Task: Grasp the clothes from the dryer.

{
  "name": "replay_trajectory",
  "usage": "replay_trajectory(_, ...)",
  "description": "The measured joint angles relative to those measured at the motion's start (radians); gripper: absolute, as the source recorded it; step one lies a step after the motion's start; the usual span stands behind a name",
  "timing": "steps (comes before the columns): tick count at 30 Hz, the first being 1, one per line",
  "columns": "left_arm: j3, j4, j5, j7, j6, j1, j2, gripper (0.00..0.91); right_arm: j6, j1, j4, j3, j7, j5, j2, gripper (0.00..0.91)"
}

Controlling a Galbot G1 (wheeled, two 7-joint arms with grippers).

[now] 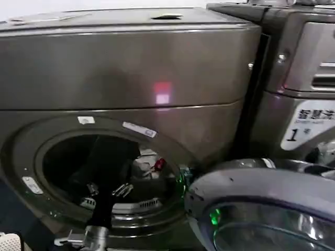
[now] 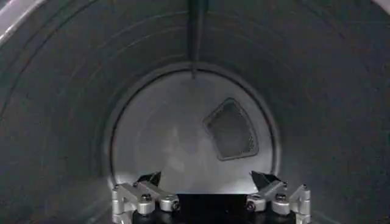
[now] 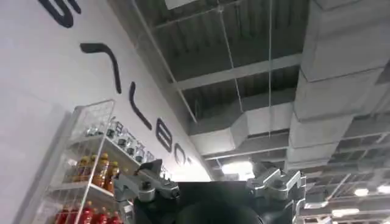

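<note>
Head view: the dryer (image 1: 131,78), a bronze-grey front-loader, occupies the left and centre of the frame, its round porthole at lower left standing open and its door (image 1: 261,209) swung out to the lower right. A second machine (image 1: 298,63) with a white "1" sticker (image 1: 309,128) stands in the upper right. Inside the drum (image 2: 67,122), the clothes (image 1: 149,164), a small white bundle with a red mark, lie at the right of the opening, near centre frame. The left gripper (image 1: 109,189) reaches into the drum, left of the bundle and apart from it; its fingers (image 2: 149,178) are spread wide, holding nothing. The right gripper (image 3: 210,182) points toward a ceiling, beside a shelf of bottles (image 3: 91,176), fingers parted and empty
</note>
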Motion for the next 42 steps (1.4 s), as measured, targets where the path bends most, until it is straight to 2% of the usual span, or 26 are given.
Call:
replay_trajectory(10, 0.007, 0.213, -0.045, 0.013, 0.000, -0.238, 0.006, 0.907, -0.013, -0.024, 0.000, 0.032, -0.006, -0.006, -0.008, 0.907)
replay_trajectory(31, 0.051, 0.884, -0.044, 0.088, -0.064, -0.786, 0.002, 0.907, -0.010, -0.036, -0.024, 0.069, -0.018, -0.006, -0.019, 0.907)
replay_trajectory(37, 0.082, 1.076, -0.057, 0.180, -0.076, -0.940, 0.015, 0.907, -0.009, -0.034, -0.025, 0.069, -0.021, -0.006, -0.019, 0.907)
replay_trajectory(42, 0.128, 1.233, -0.040, 0.340, -0.101, -1.048, 0.032, 0.907, -0.006, -0.039, -0.029, 0.075, -0.024, -0.006, -0.017, 0.907)
